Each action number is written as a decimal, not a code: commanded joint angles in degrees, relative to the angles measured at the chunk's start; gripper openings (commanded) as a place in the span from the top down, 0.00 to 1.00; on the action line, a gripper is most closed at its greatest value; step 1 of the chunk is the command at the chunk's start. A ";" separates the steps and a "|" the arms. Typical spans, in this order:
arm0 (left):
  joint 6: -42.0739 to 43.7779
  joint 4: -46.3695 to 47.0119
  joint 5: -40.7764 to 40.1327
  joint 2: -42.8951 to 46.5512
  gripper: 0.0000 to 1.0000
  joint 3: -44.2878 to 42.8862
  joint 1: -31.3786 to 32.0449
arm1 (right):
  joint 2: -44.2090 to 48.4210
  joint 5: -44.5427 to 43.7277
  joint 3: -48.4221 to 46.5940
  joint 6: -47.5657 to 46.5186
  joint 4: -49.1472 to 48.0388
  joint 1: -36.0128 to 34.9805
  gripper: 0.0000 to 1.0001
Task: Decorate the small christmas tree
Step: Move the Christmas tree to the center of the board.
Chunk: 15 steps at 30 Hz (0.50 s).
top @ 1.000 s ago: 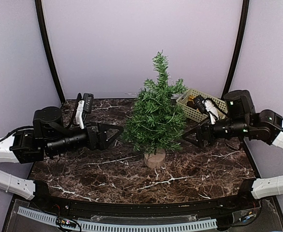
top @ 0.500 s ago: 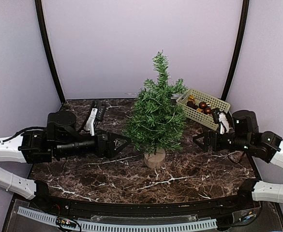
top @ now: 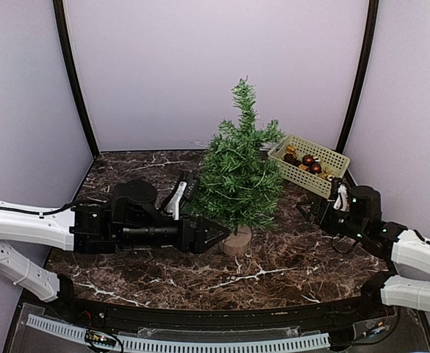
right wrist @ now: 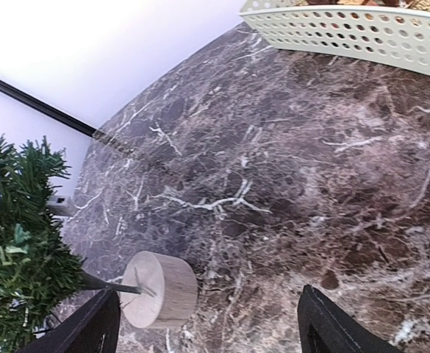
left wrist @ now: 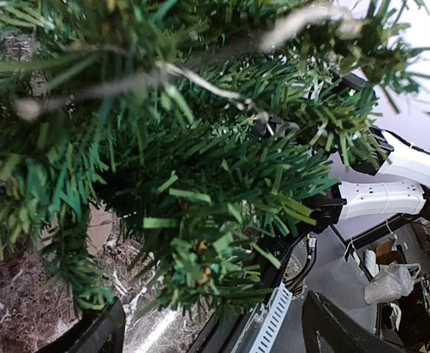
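The small christmas tree [top: 238, 173] stands mid-table on its pale wooden stump [top: 235, 241]. My left gripper [top: 216, 234] reaches in from the left, well above the stump and in front of the lower branches. It is open. In the left wrist view the tree's needles [left wrist: 200, 169] fill the frame ahead of my left gripper [left wrist: 211, 337], and nothing sits between its fingers. My right gripper [top: 308, 209] hovers open to the right of the tree, apart from it. In the right wrist view my right gripper [right wrist: 209, 329] faces the stump [right wrist: 159, 289] across bare marble.
A pale perforated basket [top: 325, 175] holding red and gold baubles [top: 306, 159] sits at the back right, its wall [right wrist: 362, 33] visible in the right wrist view. Curved black poles and lilac walls enclose the marble table [top: 273, 265].
My left arm has swung right and down, from level with the tree's middle to in front of its lower branches. My right arm has drawn back to the right and lowered, uncovering the basket.
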<state>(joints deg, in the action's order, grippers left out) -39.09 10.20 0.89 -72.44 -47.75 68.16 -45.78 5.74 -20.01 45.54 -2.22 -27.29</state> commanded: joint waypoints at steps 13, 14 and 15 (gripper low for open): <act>-1.72 1.25 -0.26 -4.55 0.61 -4.19 1.53 | -1.27 3.15 1.90 -0.43 -8.08 0.24 0.18; -1.71 1.37 -0.31 -4.59 0.63 -4.19 1.54 | -1.28 3.27 2.05 -0.33 -8.33 0.22 0.18; -1.76 1.46 -0.26 -4.58 0.70 -4.15 1.54 | -1.25 3.35 2.14 -0.30 -8.45 0.24 0.18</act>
<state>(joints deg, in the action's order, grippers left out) -40.88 10.04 0.95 -76.97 -50.24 69.41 -47.03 8.03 -18.85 45.50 -6.90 -27.29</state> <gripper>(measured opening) 0.386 0.819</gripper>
